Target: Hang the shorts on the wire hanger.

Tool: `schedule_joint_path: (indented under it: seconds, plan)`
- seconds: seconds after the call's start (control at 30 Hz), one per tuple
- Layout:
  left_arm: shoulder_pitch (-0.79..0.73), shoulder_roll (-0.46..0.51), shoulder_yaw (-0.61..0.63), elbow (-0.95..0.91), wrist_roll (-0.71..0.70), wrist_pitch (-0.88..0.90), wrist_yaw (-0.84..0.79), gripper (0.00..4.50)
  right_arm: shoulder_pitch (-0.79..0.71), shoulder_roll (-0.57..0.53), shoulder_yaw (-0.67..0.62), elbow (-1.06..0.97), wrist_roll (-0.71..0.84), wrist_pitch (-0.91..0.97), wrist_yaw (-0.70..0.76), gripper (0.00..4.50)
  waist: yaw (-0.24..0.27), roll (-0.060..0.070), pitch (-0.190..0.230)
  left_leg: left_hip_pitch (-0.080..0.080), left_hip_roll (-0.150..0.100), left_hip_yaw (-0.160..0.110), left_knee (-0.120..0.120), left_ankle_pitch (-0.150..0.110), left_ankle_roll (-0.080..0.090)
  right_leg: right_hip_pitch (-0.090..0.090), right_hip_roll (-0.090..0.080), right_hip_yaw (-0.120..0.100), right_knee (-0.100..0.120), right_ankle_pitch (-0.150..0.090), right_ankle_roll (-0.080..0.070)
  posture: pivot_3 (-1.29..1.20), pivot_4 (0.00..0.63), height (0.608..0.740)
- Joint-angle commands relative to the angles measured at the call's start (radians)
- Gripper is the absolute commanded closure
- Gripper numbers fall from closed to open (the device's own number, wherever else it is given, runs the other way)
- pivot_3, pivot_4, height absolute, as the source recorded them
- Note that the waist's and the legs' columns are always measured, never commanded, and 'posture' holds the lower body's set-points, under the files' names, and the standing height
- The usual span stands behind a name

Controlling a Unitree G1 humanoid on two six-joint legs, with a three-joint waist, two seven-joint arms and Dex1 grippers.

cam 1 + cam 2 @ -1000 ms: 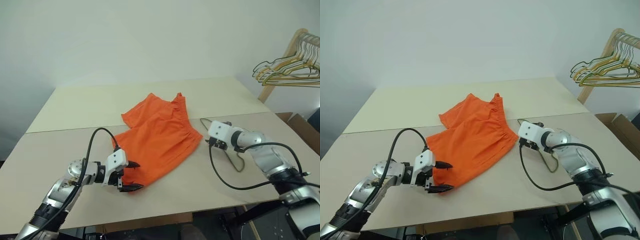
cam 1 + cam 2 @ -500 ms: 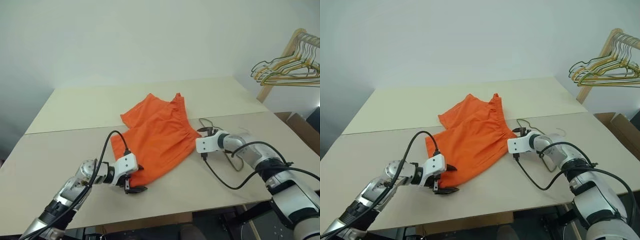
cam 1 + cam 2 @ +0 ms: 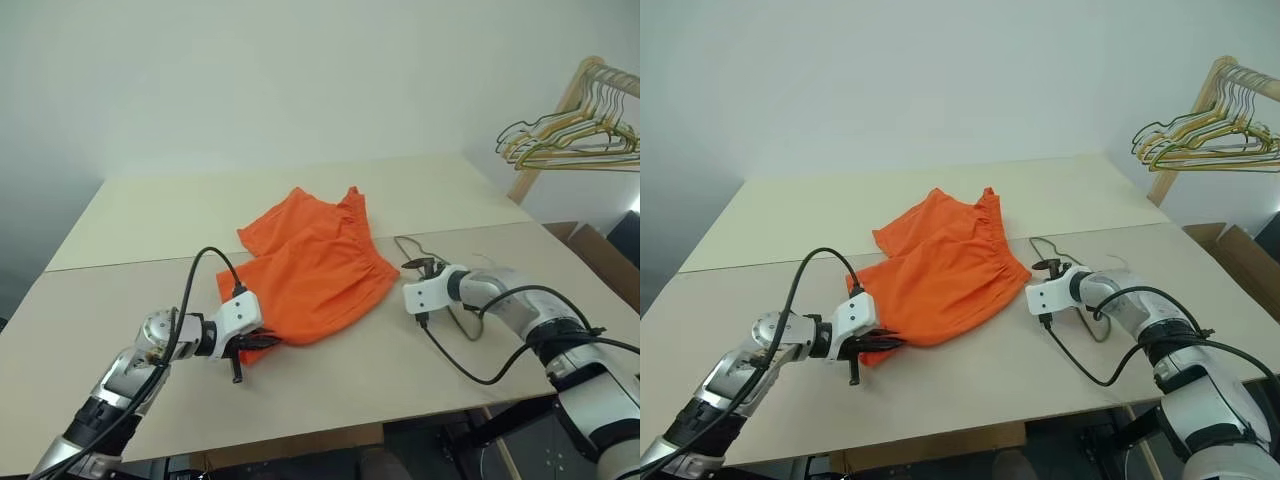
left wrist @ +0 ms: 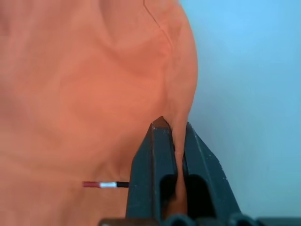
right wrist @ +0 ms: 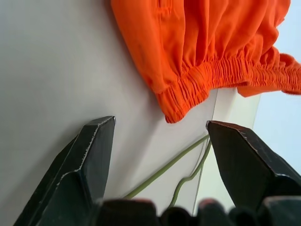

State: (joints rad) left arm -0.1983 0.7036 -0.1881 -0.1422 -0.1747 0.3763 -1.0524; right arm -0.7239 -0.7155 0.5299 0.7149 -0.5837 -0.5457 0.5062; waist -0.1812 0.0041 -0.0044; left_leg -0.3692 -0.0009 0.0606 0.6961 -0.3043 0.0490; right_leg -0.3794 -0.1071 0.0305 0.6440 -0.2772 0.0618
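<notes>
The near hem of the shorts (image 3: pixel 310 270) was clamped by the left gripper (image 4: pixel 170 136) – grasping step, apparently. Beyond, the right gripper (image 5: pixel 160 136) was held wide apart above the wire hanger (image 3: pixel 1092 318) – seizing the waistband corner was called for next.

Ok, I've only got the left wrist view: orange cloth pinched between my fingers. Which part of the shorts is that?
Observer: The left gripper is shut on the near hem corner of the shorts, the end away from the elastic waistband.
Operator: Where's the hanger?
Observer: The wire hanger lies flat on the table, beside the waistband, on the shorts' right.
Operator: And my other arm?
Observer: The right gripper is open, low over the table, with one end corner of the hanger and the waistband corner ahead of it between the fingers.
</notes>
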Motion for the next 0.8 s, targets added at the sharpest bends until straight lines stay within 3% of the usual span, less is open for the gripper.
schedule_joint_path:
  seconds: [0.03,0.23,0.37,0.63,0.8]
  plan:
    - [-0.012,-0.007,0.053,-0.037,-0.033,0.012,0.031,4.47,-0.008,0.037,-0.023,-0.025,0.015,-0.024,-0.012,0.72,0.000,0.000,0.000,0.002,0.000,0.000,0.000,-0.001,0.001,0.002,0.000,0.000,0.000,0.000,0.000,-0.12,0.000,0.740]
    - [0.019,0.022,0.075,-0.080,-0.069,0.020,0.005,4.47,-0.060,0.116,-0.017,0.046,-0.017,0.021,-0.043,0.72,0.005,-0.001,0.000,0.008,0.000,-0.002,-0.001,-0.002,0.002,0.010,-0.001,0.001,-0.002,0.000,0.000,-0.10,0.000,0.740]
    - [0.038,0.037,0.076,-0.082,-0.056,0.005,0.019,4.50,-0.090,0.118,-0.004,0.116,-0.047,0.025,-0.049,1.67,0.014,-0.001,0.000,0.008,0.000,-0.002,-0.002,0.000,0.000,0.010,-0.001,0.001,-0.002,0.000,0.000,-0.09,0.000,0.740]
    - [0.046,0.039,0.078,-0.091,-0.064,0.005,0.034,4.50,-0.088,0.113,-0.004,0.153,-0.074,0.009,-0.071,4.48,0.030,-0.001,0.001,0.007,-0.001,-0.002,-0.002,0.000,-0.002,0.010,-0.001,0.000,-0.002,0.000,0.000,-0.09,0.000,0.740]
    - [0.072,0.054,0.092,-0.092,-0.066,-0.018,0.028,4.50,0.015,0.022,-0.032,-0.071,-0.055,0.022,0.017,4.48,0.037,-0.001,0.001,0.007,0.000,-0.002,-0.002,0.000,-0.001,0.010,-0.001,0.000,-0.002,0.000,0.000,-0.09,0.000,0.740]
